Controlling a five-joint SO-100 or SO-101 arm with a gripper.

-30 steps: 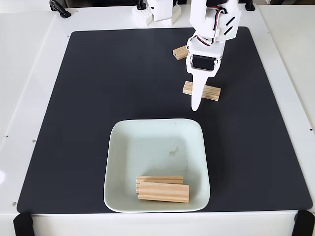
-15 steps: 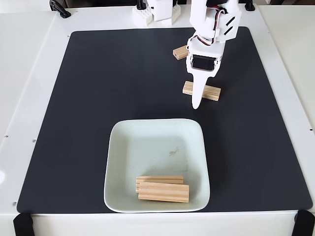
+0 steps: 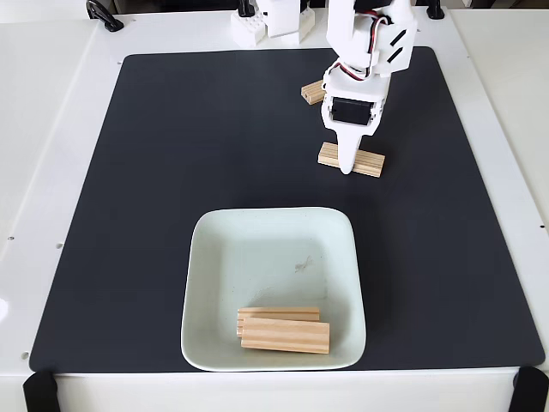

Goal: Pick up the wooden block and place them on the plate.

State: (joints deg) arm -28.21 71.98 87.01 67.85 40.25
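Observation:
In the fixed view, a wooden block [image 3: 371,162] lies on the black mat, right of centre. My white gripper [image 3: 346,166] points down over the block's left half, its tip at the block's near edge. Only one pointed finger [image 3: 346,153] shows, so how the jaws stand is hidden. A second wooden block [image 3: 312,91] lies farther back, partly behind the gripper body. The pale mint plate [image 3: 196,283] sits at the front of the mat. Two wooden blocks rest side by side in its near right part, one [image 3: 278,313] behind the other [image 3: 286,336].
The black mat [image 3: 171,172] covers most of the white table, with open room on its left half. The arm's white base [image 3: 274,21] stands at the far edge. Black clamps sit at the near corners [image 3: 39,390].
The gripper has drawn back toward the arm's base and its tip, which reached past the block toward the plate, now sits on the block's near edge. The blocks have not moved.

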